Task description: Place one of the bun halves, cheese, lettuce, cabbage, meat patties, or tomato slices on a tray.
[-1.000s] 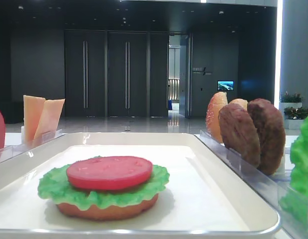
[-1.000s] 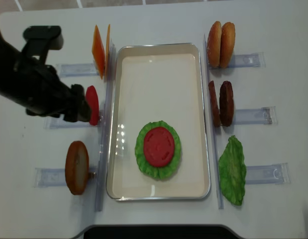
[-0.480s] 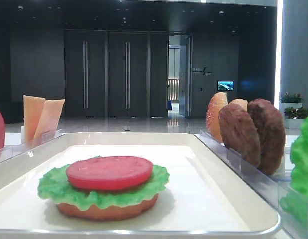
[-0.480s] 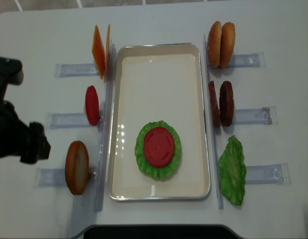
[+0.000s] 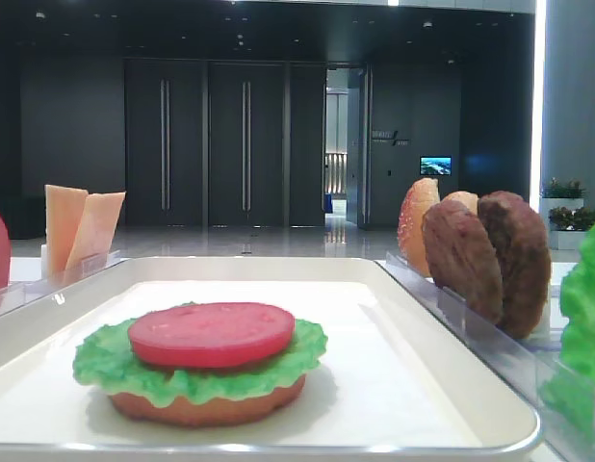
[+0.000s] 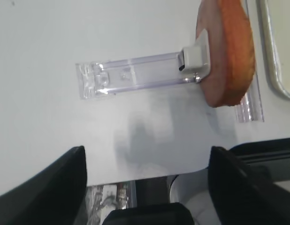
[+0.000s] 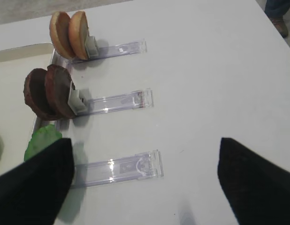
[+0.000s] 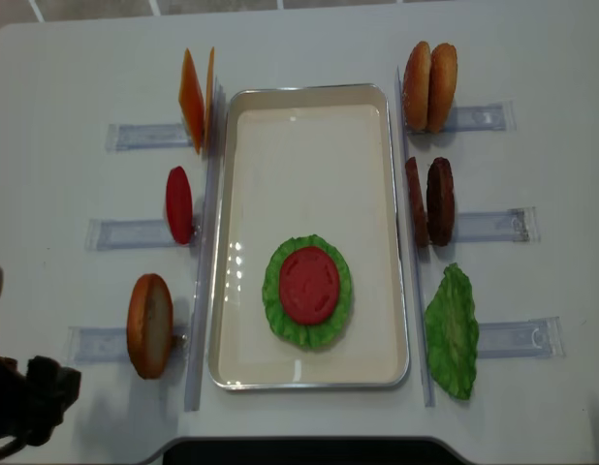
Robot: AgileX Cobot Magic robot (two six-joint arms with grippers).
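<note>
On the white tray (image 8: pixel 309 95) lies a stack: a bun half (image 5: pixel 203 409), lettuce (image 8: pixel 272 291) and a tomato slice (image 8: pixel 309 284) on top. Left of the tray stand cheese slices (image 8: pixel 196 97), another tomato slice (image 8: pixel 179 203) and a bun half (image 8: pixel 149 325). On its right stand two bun halves (image 8: pixel 430 73), meat patties (image 8: pixel 430 201) and a lettuce leaf (image 8: pixel 452 329). Cabbage is out of view. My left gripper (image 6: pixel 145 187) is open and empty over the table's near-left edge, near that bun half (image 6: pixel 227 51). My right gripper (image 7: pixel 145 187) is open and empty over bare table.
Clear plastic holders (image 8: pixel 135 232) lie across the table on both sides of the tray, one (image 7: pixel 117 168) just ahead of the right gripper and one (image 6: pixel 131 75) ahead of the left. The left arm (image 8: pixel 23 402) sits at the near-left corner.
The left arm has drawn back from beside the standing tomato slice toward the near-left corner of the table, empty. Nothing on the tray or in the holders has moved.
</note>
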